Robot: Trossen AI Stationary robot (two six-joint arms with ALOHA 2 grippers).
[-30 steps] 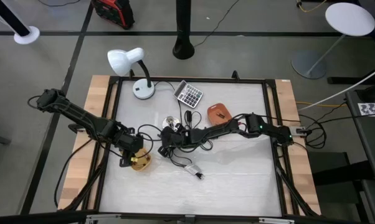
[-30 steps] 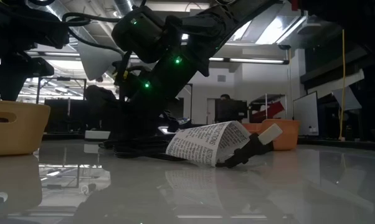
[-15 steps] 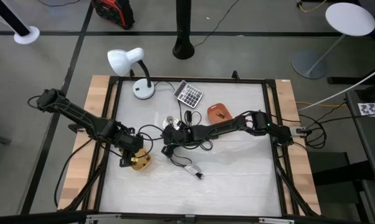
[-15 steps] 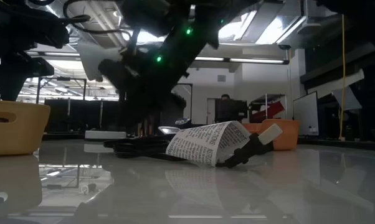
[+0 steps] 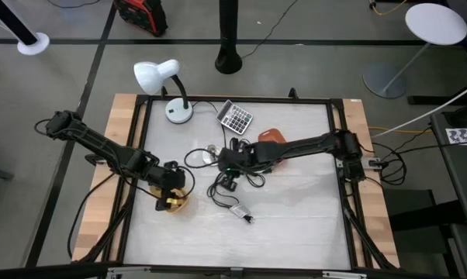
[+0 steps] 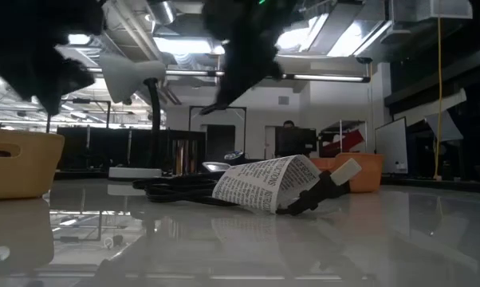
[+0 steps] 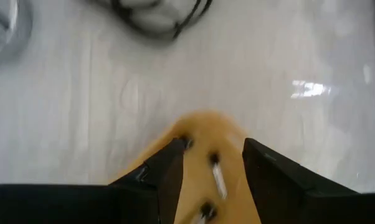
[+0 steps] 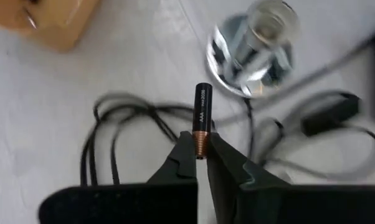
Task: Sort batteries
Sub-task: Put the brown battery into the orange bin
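My right gripper is shut on a black AAA battery with a copper-coloured end, held above black cables near the table's middle; it also shows in the high view. My left gripper is open over a yellow tray that holds several small batteries; in the high view the gripper stands at the tray's far side. The left fingers stand on either side of the tray's batteries without touching them. My right gripper pinches the battery's copper-coloured end between its two fingertips. The battery's black body sticks out forward past the fingertips, in line with the fingers. It is lifted clear of the cables and the table.
A tangle of black cables lies at the table's middle, with a small silvery dish beside it. A grey adapter with a printed label lies nearer. A calculator, an orange object and a white lamp stand at the far side.
My right gripper has risen from the cable tangle and gone toward the table's right and far edges, shut on the battery. My left gripper has shifted a little toward the right, over the yellow tray.
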